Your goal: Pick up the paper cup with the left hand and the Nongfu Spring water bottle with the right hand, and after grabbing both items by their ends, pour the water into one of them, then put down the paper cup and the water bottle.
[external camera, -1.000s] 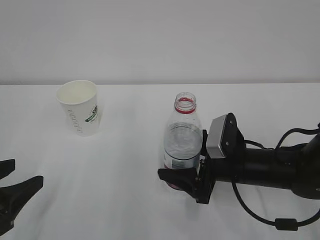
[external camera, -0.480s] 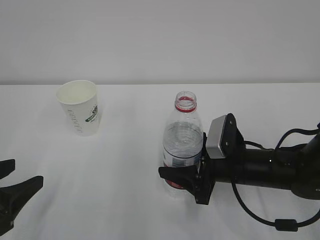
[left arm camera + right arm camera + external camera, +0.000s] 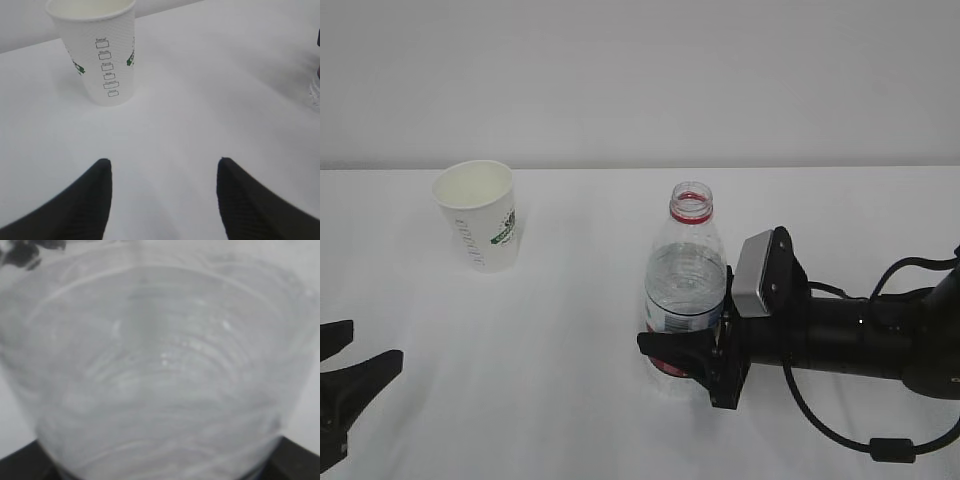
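The paper cup [image 3: 480, 215] stands upright at the back left, white with green print. In the left wrist view the paper cup [image 3: 97, 55] is well ahead of my left gripper [image 3: 162, 162], which is open with only bare table between its fingers. My left gripper [image 3: 375, 342] sits low at the left edge. The Nongfu Spring water bottle [image 3: 687, 270] stands upright in the middle, uncapped, with water [image 3: 685, 290] inside. My right gripper [image 3: 675, 345] is shut on its lower part from the right. The bottle [image 3: 160, 365] fills the right wrist view, blurred, between the right gripper's [image 3: 160, 460] dark fingers.
The white table [image 3: 570, 330] stretches between the cup and the bottle. My right arm [image 3: 860, 335] lies low across the right side, with a cable loop [image 3: 880, 445] below it. A plain wall rises behind the table's far edge.
The right gripper's jaws have closed in on the bottle's base, and the bottle shifted slightly. The left gripper's fingers have narrowed a little and stayed low at the left edge.
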Robot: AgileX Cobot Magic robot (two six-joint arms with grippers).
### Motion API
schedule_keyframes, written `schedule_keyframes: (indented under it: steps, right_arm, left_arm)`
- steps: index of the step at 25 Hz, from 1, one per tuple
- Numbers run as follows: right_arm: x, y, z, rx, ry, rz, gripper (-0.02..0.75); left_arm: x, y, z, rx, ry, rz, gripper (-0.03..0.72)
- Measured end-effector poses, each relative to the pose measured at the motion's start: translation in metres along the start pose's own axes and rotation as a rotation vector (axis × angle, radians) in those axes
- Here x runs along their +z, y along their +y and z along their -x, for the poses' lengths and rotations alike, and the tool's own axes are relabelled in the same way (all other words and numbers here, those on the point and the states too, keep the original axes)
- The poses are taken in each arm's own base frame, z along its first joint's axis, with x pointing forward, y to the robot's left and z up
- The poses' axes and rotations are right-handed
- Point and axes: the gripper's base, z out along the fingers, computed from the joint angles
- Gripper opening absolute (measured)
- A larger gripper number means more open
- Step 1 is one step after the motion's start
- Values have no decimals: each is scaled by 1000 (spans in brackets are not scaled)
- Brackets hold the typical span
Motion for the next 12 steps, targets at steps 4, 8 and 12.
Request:
schedule_keyframes:
  steps: [4,8,12]
  right_arm:
    - [0,0,0,1,0,-4,505]
    - [-1,-3,4,-5,14,-26,505]
    - [-3,-6,10,-10,11,-55,503]
  left_arm:
    - [0,0,0,2,0,0,478]
    - [0,0,0,1,0,2,478]
    - [0,0,0,1,0,3,477]
